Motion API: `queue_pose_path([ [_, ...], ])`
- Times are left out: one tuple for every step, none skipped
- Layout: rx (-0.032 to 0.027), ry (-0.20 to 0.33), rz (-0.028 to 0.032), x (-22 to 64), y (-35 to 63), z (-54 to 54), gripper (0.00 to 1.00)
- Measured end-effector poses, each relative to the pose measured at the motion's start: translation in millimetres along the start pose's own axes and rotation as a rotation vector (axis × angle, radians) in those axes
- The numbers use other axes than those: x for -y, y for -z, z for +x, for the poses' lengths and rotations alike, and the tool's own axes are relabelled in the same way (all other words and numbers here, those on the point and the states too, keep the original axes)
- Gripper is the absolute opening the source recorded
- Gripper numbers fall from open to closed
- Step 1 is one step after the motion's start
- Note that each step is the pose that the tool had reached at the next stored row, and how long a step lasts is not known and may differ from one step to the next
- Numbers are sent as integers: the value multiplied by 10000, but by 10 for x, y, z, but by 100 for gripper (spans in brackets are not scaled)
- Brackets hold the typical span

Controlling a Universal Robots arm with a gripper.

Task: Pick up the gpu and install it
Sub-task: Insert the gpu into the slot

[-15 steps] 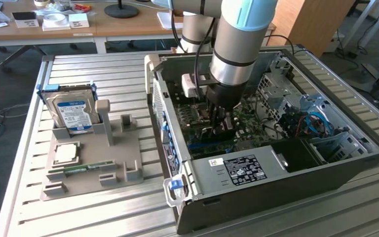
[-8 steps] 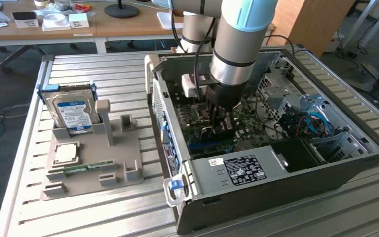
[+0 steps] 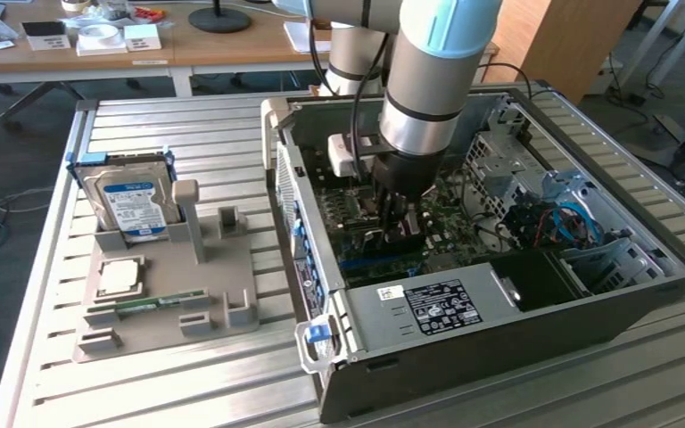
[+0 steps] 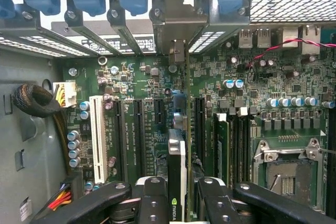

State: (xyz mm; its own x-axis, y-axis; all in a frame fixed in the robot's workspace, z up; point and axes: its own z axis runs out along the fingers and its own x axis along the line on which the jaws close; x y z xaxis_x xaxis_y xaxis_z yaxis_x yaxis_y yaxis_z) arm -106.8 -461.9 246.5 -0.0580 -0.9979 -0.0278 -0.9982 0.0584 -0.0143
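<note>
Item: gpu [image 4: 177, 177], thin card seen edge-on in the wrist view, lower centre of the frame, its silver end bracket [image 4: 181, 24] reaching up to the rear slot openings of the case. Location: inside the open computer case [image 3: 474, 312], centre of the exterior view, standing over the motherboard [image 4: 157, 85] between the expansion slots. Tool [image 3: 396, 234]: lowered deep into the case, partly closed, its two black fingers [image 4: 152, 203] clamped on either side of the card. Progress, judged: pickup done; the card carried to the board and lined up with a slot; whether it was fully seated could not be told, and the tool had not let go. Other stock: grey parts tray [image 3: 158, 308] on the slatted table [image 3: 140, 392], left of the frame, carrying a blue-labelled hard drive [image 3: 128, 201] upright, a processor [image 3: 119, 276] and a memory stick [image 3: 158, 303].
</note>
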Motion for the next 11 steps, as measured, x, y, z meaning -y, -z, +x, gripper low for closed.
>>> queue_pose_path([
  [5, 0, 3, 0, -7, 0, 27],
  [3, 0, 2, -1, -13, 0, 27],
  [1, 0, 0, -1, -16, 1, 27],
  [-1, 0, 0, -1, -16, 1, 27],
  [-2, 1, -1, -1, -16, 1, 27],
  [-2, 0, -1, -2, -16, 1, 27],
  [0, -1, 1, -4, -17, 1, 27],
  [1, -1, 2, -9, -17, 1, 27],
  [2, 0, 2, -13, -17, 1, 27],
  [2, 1, 2, -17, -18, 1, 27],
  [2, 1, 2, -21, -17, 2, 27],
])
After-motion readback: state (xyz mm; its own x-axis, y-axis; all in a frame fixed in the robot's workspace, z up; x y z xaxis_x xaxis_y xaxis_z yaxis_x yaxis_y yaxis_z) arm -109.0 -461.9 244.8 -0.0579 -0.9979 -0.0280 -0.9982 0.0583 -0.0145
